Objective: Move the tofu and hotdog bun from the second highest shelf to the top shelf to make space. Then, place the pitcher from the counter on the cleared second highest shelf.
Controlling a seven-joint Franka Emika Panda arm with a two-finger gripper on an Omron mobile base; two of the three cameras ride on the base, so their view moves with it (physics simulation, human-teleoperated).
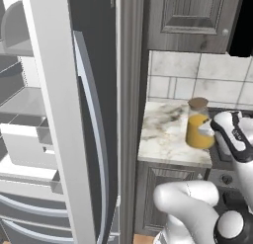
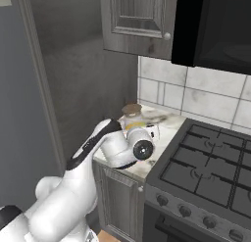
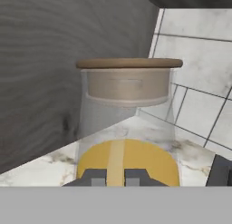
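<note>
There is one pitcher of orange juice with one brown lid. It stands on one counter. There is one stove with at least four knobs along its front. One robot arm shows, and one fridge door.

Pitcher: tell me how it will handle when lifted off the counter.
The pitcher looks like clear glass, so probably slick and breakable. Juice fills its wide lower part, so likely heavy but bottom-weighted; it may slosh if tilted. The tool is around the handle, but it might still slip.
</note>
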